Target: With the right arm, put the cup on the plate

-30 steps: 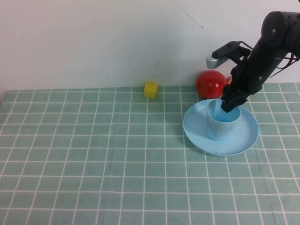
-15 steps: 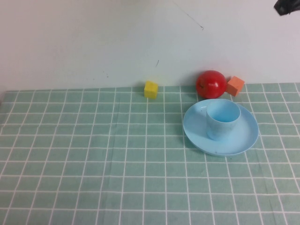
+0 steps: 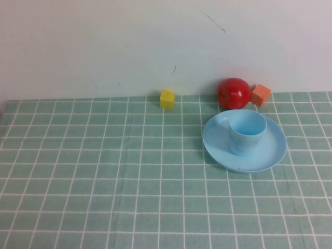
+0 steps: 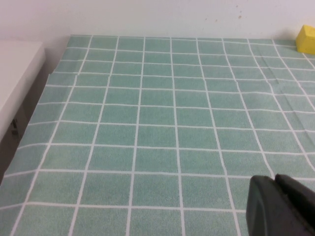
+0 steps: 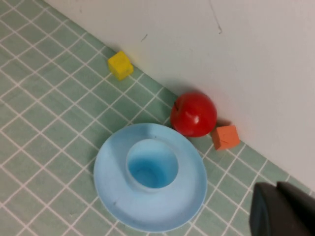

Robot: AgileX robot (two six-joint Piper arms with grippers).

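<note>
The light blue cup stands upright on the light blue plate at the right of the table. Both also show in the right wrist view, the cup in the middle of the plate, seen from high above. Neither arm shows in the high view. My right gripper is shut and empty, raised well above the table, off to the side of the plate. My left gripper is shut and empty over the bare green cloth at the left.
A red apple and an orange cube sit behind the plate by the wall. A yellow cube lies further left. The green checked cloth covers the table; its left edge drops off.
My right arm let go of the cup, rose and left the high view. The cup stayed upright on the plate.
</note>
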